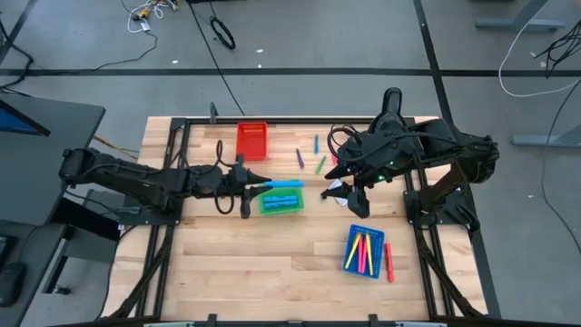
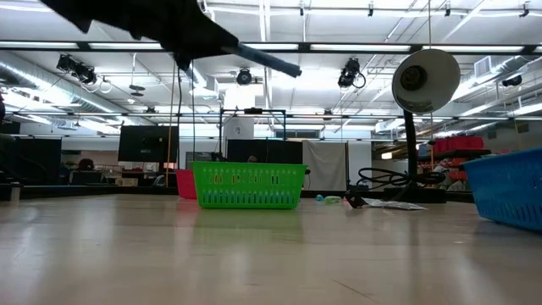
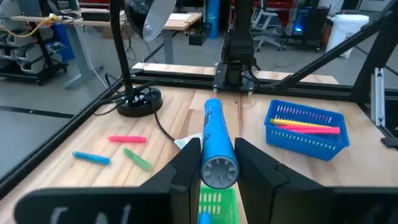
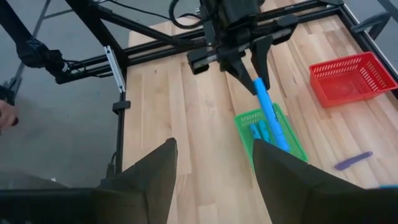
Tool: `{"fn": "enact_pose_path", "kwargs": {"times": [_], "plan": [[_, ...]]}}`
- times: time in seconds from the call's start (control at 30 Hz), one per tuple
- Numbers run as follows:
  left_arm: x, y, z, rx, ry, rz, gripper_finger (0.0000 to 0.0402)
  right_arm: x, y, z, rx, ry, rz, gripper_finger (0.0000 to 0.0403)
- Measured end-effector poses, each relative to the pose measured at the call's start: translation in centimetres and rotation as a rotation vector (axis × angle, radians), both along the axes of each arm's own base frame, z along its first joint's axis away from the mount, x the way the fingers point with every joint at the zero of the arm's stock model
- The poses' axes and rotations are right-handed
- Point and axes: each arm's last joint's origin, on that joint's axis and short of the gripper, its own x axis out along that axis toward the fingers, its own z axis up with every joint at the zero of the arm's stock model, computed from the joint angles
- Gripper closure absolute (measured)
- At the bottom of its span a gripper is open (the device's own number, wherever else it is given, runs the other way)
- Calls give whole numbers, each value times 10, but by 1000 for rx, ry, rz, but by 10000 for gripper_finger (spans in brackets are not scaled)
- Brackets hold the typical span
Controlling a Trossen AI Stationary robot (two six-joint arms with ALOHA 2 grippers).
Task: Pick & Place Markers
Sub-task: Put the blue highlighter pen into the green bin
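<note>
My left gripper (image 3: pixel 219 173) is shut on a blue marker (image 1: pixel 285 183) that hangs above the green tray (image 1: pixel 280 203) near the table's middle. Inside the green tray lies something blue (image 4: pixel 261 132). The blue tray (image 1: pixel 364 251) at the near right holds several markers, and a red marker (image 1: pixel 389 262) lies beside it. Purple (image 1: pixel 300 159), blue (image 1: pixel 316 143) and green (image 1: pixel 320 164) markers lie loose on the far part of the table. My right gripper (image 4: pixel 214 174) stands open, high over the table's right half, with nothing between its fingers. My left gripper pinches the blue marker near its rear end (image 3: pixel 217 168) between its two fingers. The fingers come almost level from the table's left. The marker lies along them, its free end (image 1: pixel 300 183) sticking out toward the table's right. It is lifted clear above the green tray.
A red tray (image 1: pixel 252 139) stands at the far edge, left of the loose markers. A black lamp base (image 3: pixel 138 102) with a cable sits at the far right. A white card (image 1: pixel 336 188) lies below my right arm. Bare wood shows at the near left.
</note>
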Motion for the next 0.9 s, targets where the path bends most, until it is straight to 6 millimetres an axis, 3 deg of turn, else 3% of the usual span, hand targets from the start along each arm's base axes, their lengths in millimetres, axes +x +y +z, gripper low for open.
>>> {"fn": "enact_pose_path", "kwargs": {"times": [0.5, 0.9], "plan": [[-39, 18, -79, -30, -105, 86, 319, 4, 2, 5, -44, -67, 48, 195], [-29, 21, -112, -30, -23, 92, 319, 6, 2, 7, -61, -99, 63, 195]]}}
